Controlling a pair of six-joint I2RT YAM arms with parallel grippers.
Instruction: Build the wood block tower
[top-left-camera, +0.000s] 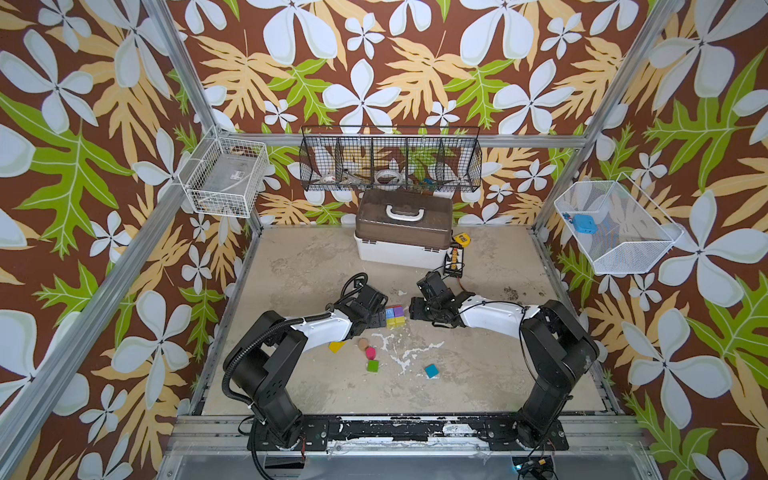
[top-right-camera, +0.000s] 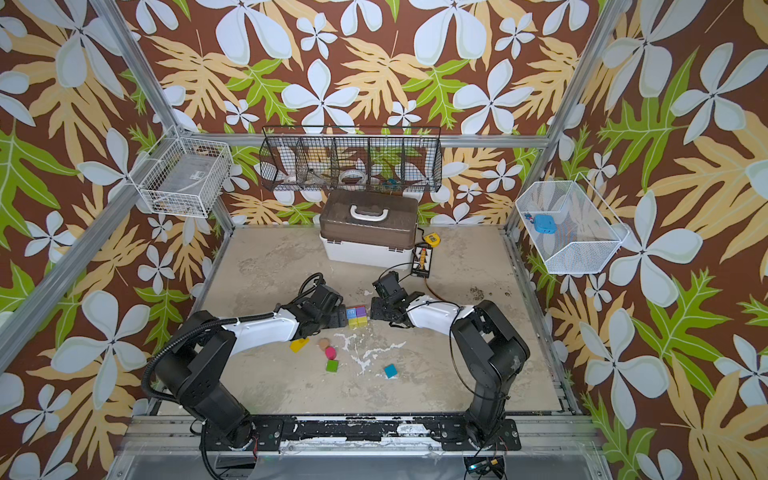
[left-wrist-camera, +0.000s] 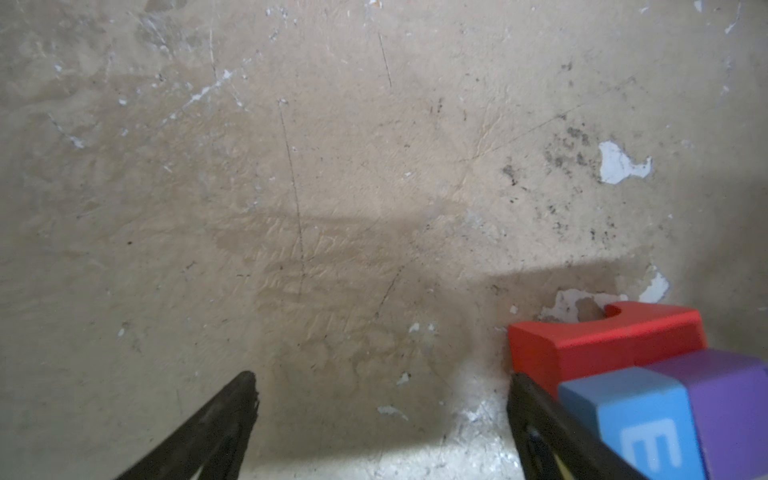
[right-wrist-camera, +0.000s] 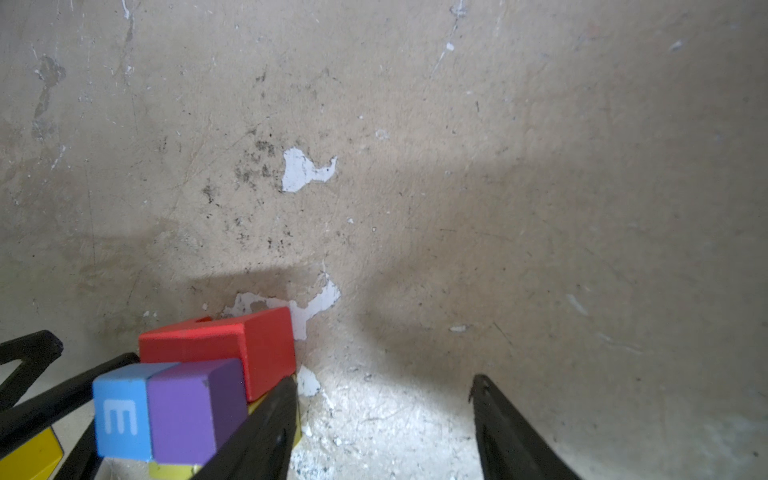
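The left gripper (left-wrist-camera: 382, 378) and right gripper (right-wrist-camera: 384, 381), both spread empty, flanked the part-built wood block tower (top-left-camera: 395, 316); next likely came pressing its blocks together from both sides.

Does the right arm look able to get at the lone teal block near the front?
Probably yes: the right pincer is open and empty, and only bare table lies between it and the teal block.

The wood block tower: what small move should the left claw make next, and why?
Probably move the left claw slightly in toward the wood block tower, to square its blocks: it stands open and empty beside the blue cube.
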